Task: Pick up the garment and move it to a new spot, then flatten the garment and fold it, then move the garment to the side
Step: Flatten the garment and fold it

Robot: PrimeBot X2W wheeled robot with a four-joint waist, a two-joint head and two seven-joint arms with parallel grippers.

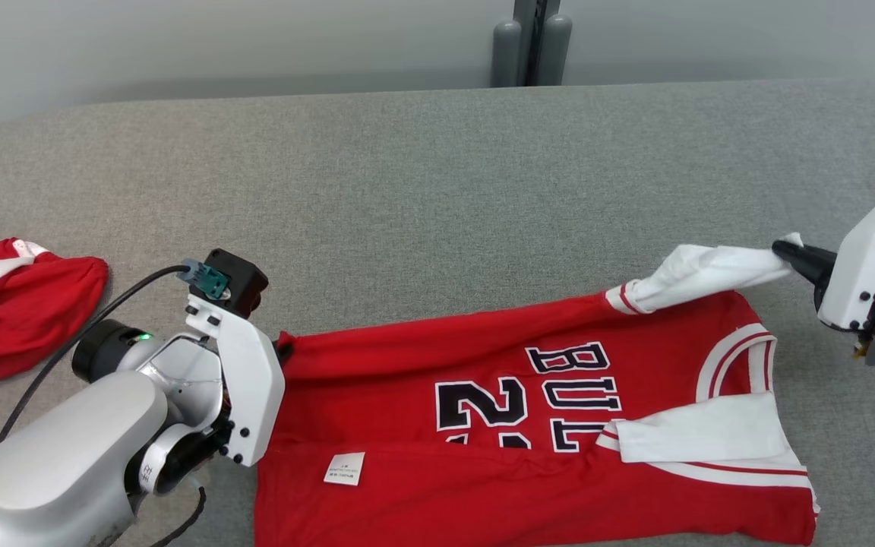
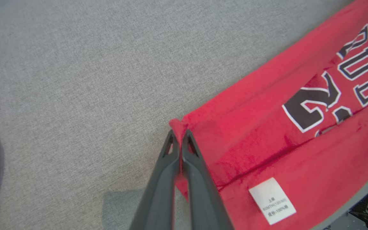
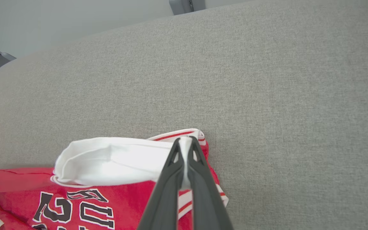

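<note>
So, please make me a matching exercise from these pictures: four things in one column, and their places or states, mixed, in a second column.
1 left gripper
2 right gripper
3 white label
4 crumpled red cloth

A shut on the white sleeve
B lies apart, at the table's left end
C shut on a red corner of the jersey
D flat on the jersey

Pairs: 1-C, 2-A, 3-D, 4-B

Pinching the garment [image 1: 407, 395] with the left gripper [image 2: 179, 134], clamped tight, low at near left. Pinching it too with the right gripper [image 3: 185, 142] (out wide), likewise clamped.
</note>
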